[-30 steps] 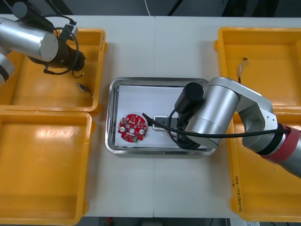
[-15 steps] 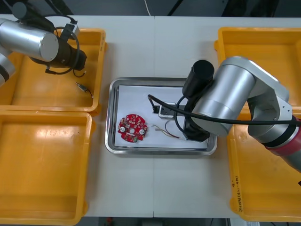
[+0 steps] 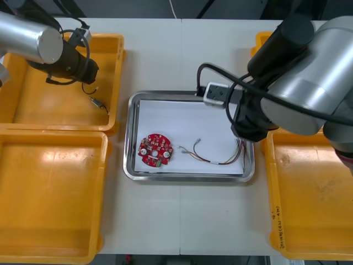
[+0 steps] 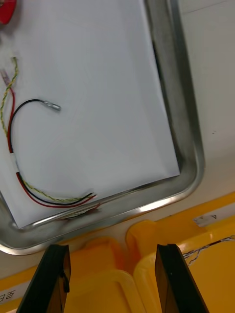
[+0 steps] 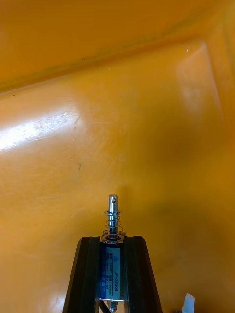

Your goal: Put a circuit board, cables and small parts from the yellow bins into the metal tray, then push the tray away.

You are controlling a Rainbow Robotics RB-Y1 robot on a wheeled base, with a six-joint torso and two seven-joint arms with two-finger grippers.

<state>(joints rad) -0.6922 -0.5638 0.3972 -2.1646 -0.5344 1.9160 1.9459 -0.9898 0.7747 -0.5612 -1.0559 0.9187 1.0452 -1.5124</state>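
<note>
The left gripper (image 5: 112, 240) has its fingers closed tight on a small metal part (image 5: 113, 215) that sticks out past their tips, over a bin (image 5: 147, 122). The right gripper (image 4: 111, 252) has its fingers wide apart, holding nothing. Past them, a cable (image 4: 49, 199) lies in the tray (image 4: 188, 146).

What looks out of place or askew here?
Nothing spilled or damaged. The red and yellow cable lies in the metal tray, one end near the white sheet's edge. The left gripper, over a yellow bin, grips a small metal part; the right gripper hangs open by the tray's rim.
</note>
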